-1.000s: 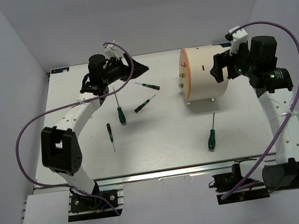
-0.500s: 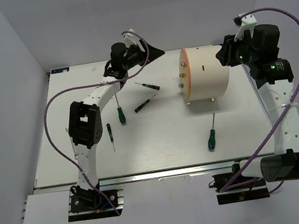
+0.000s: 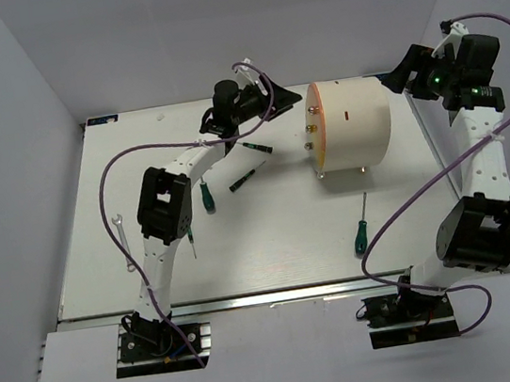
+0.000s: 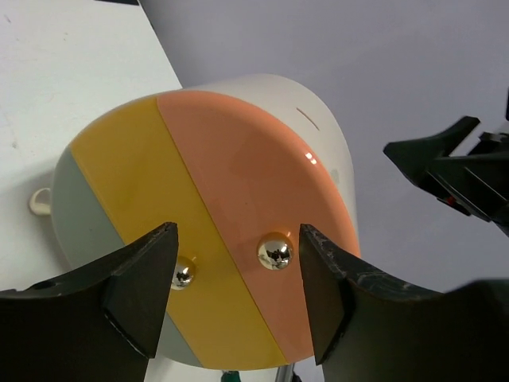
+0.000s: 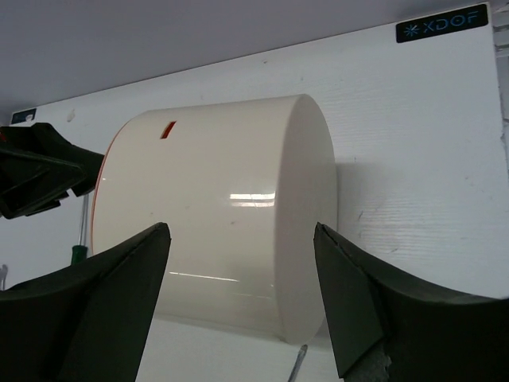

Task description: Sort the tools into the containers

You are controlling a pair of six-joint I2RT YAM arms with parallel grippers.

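- Left gripper, jaws spread and empty, faces the brass knobs on the white drum.
- Right gripper, jaws spread and empty, hovers at the drum's rear end.

The left gripper has swung across towards three o'clock and now hangs just short of the orange face of the drum. The right gripper has pulled back off the drum's far end, towards one o'clock. With the left arm drawn in, a silver wrench now shows at nine o'clock.
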